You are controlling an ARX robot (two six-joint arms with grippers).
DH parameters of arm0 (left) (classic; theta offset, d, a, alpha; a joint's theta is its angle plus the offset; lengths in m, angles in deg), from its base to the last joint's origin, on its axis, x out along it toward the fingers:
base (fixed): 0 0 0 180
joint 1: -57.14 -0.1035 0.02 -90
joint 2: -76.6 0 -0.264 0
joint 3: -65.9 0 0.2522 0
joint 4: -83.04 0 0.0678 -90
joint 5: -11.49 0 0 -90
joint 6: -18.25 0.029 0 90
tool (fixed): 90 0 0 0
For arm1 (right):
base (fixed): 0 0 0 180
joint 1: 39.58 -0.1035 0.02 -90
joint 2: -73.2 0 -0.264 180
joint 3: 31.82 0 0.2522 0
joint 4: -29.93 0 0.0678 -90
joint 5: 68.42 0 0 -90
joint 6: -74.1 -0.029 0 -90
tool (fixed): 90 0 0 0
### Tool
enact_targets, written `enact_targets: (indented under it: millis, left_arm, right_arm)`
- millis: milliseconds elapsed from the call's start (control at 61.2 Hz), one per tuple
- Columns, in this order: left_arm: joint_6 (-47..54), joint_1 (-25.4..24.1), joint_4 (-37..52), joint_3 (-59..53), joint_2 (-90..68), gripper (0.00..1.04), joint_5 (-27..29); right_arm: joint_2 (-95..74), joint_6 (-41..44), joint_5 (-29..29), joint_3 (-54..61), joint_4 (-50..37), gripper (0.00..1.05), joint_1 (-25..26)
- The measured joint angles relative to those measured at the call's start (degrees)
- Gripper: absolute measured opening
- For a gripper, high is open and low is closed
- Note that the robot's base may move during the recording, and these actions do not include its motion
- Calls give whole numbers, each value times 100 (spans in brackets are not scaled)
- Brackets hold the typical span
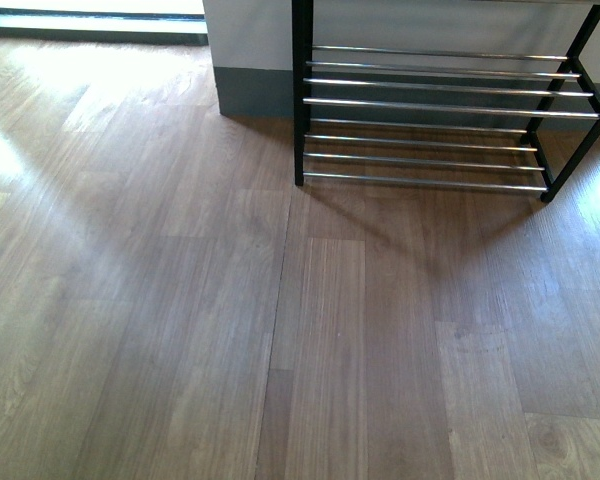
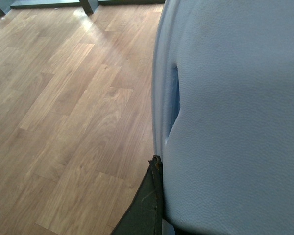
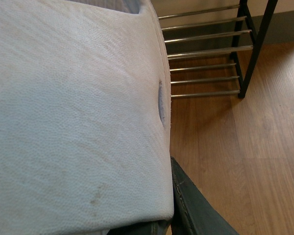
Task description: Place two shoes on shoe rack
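A pale blue slide (image 2: 235,122) fills most of the left wrist view, with my left gripper (image 2: 186,213) shut on it; one dark finger (image 2: 146,205) presses its edge and the other is hidden. In the right wrist view a second pale blue slide (image 3: 73,112), looking whitish and slightly stained, is held by my right gripper (image 3: 137,215), one dark finger (image 3: 191,205) showing beside it. The shoe rack (image 1: 430,105), black-framed with chrome bars, stands at the far right by the wall; its lower tiers also show as the rack (image 3: 206,51) beyond the right slide. Neither arm nor any shoe appears in the front view.
Wood plank floor (image 1: 230,330) stretches in front of me. A white wall corner with a grey skirting (image 1: 252,90) stands just left of the rack. A dark door threshold (image 1: 90,25) runs along the far left.
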Motion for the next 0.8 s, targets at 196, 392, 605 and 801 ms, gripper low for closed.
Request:
enact_targets:
  millis: [196, 392, 605, 801]
  left_arm:
    - [2, -2, 0, -2, 2, 2, 4]
    - [2, -2, -4, -4, 13, 2, 7]
    - [4, -2, -4, -4, 13, 2, 7]
    - [13, -2, -4, -4, 13, 2, 7]
  right_arm:
    - [0, 0, 0, 0, 0, 1, 0]
    - [4, 0, -2, 0, 0, 1, 0]
    - [7, 0, -2, 0, 0, 1, 0]
    - [7, 0, -2, 0, 0, 1, 0]
